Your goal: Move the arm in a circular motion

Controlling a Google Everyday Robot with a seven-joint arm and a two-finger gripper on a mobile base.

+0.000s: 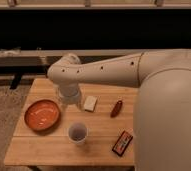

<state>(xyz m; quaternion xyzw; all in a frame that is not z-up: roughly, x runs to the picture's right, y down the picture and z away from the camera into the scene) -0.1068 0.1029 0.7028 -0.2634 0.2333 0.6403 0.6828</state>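
1. Since my arm (114, 70) hogs most of the right side of the view, I'll start with it. It's a fat cream-white tube with small dark holes along it. It reaches leftward across the wooden table (49, 150) to a bend above the table's far left part.
2. From that bend the wrist drops straight down. My gripper (70, 102) hangs at the bottom of it, well above the tabletop, between the orange plate (39, 115) and the white block (90, 103).
3. Gripper state: honestly can't tell, wide or narrow. It's just a pale blur down there.
4. The orange plate sits on the table's left side, round and shallow.
5. A white cup (77, 133) stands upright nearer the front edge, just right of the plate and apart from it.
6. A small reddish-brown thing (117, 108) lies right of the white block, not touching it. No idea what it is.
7. A dark packet (122, 143) with red on it lies by the front right, close to my big upper segment.
8. Behind the table runs a pale ledge (19, 56), with dark above it.
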